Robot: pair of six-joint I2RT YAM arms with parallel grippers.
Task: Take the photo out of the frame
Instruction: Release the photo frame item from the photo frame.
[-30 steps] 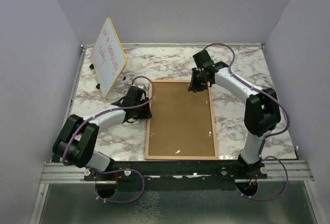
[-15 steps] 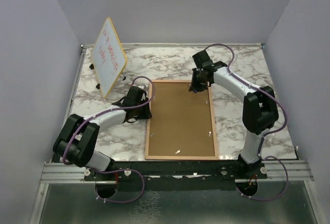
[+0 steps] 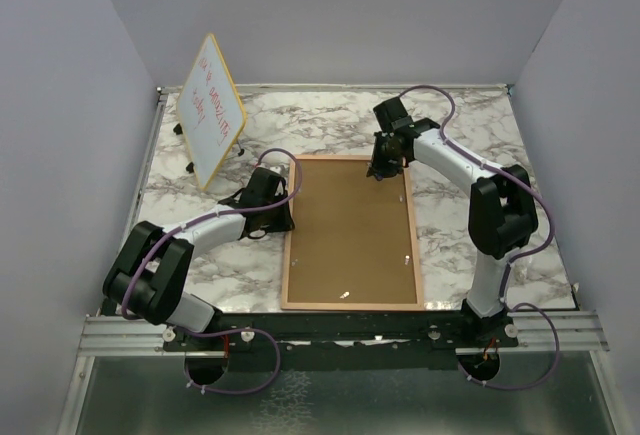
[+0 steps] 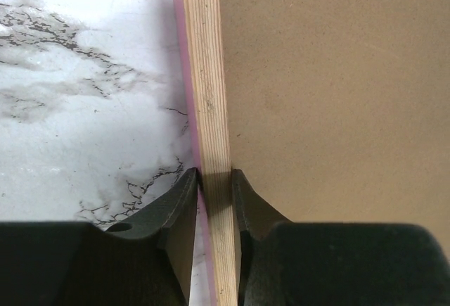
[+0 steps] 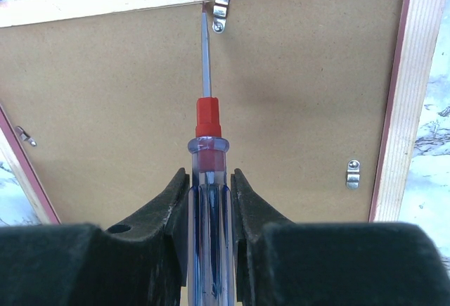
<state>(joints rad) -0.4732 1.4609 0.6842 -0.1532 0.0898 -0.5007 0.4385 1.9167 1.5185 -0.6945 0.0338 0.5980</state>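
The frame lies face down on the marble table, its brown fibreboard back up. The photo is hidden beneath that back. My left gripper is at the frame's left side; in the left wrist view its fingers are shut on the pale wooden rail, one on the outer pink edge and one on the inner side. My right gripper is shut on a screwdriver with a clear blue handle, over the frame's far end. The blade tip sits at a metal clip by the top rail.
A yellow-edged whiteboard with red writing stands tilted at the back left of the table. More small metal clips sit along the frame's sides. Grey walls close in on both sides and the back.
The left gripper's jaws have closed in onto the frame's left rail. The right gripper still holds the screwdriver at the top clip, with its arm shifted only slightly.
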